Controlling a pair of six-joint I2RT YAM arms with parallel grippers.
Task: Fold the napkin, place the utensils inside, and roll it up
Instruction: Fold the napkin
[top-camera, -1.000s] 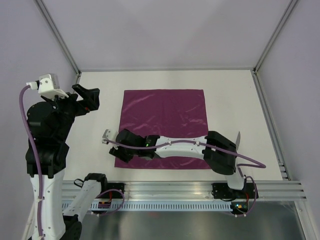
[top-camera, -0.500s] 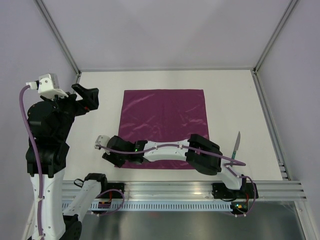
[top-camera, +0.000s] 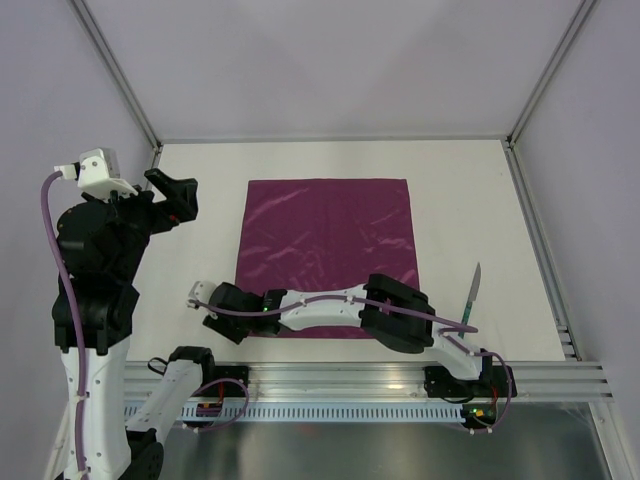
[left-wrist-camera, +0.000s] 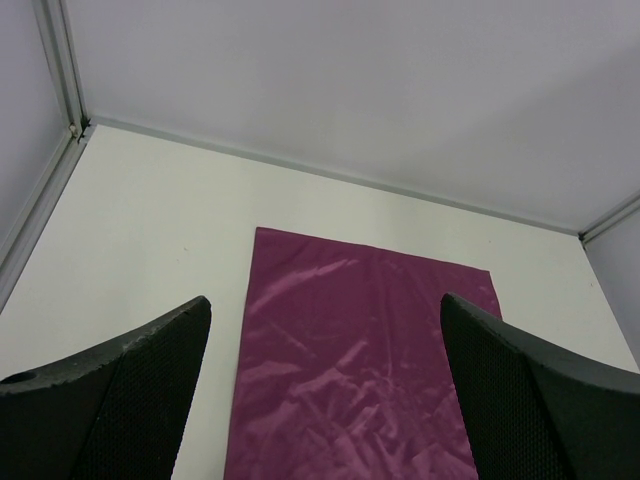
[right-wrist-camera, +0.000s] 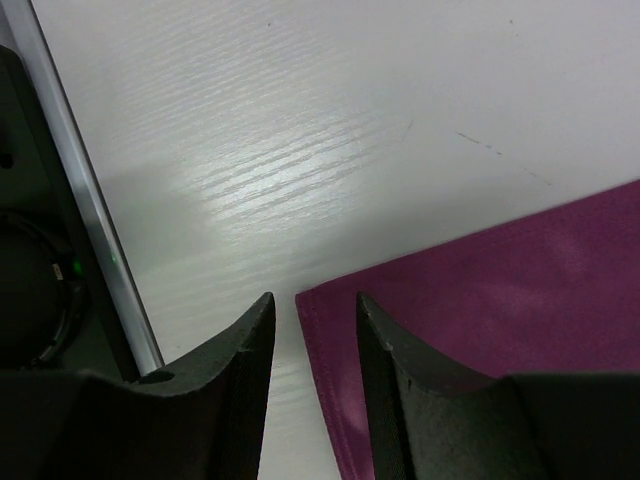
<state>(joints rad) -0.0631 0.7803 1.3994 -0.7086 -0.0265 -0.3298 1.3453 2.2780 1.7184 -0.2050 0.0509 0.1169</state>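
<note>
The magenta napkin (top-camera: 325, 245) lies flat and unfolded in the middle of the table. My right arm reaches across its near edge to the left. My right gripper (top-camera: 226, 322) is low at the napkin's near-left corner. In the right wrist view this gripper (right-wrist-camera: 315, 298) is open, with the corner's hem between the fingers (right-wrist-camera: 400, 380) and bare table beside it. The green-handled knife (top-camera: 473, 295) lies on the table right of the napkin. My left gripper (top-camera: 180, 197) hangs high at the left, wide open and empty, looking down on the napkin (left-wrist-camera: 360, 370).
An aluminium rail (top-camera: 350, 375) runs along the near edge, to the left of my right gripper in the right wrist view (right-wrist-camera: 90, 220). White walls and metal frame posts (top-camera: 530, 100) close the table on the other three sides.
My right arm has swung left and nearer, taking its gripper from over the napkin's near-left part to the corner. Its jaws have narrowed. The knife now shows fully. The left arm has stayed still.
</note>
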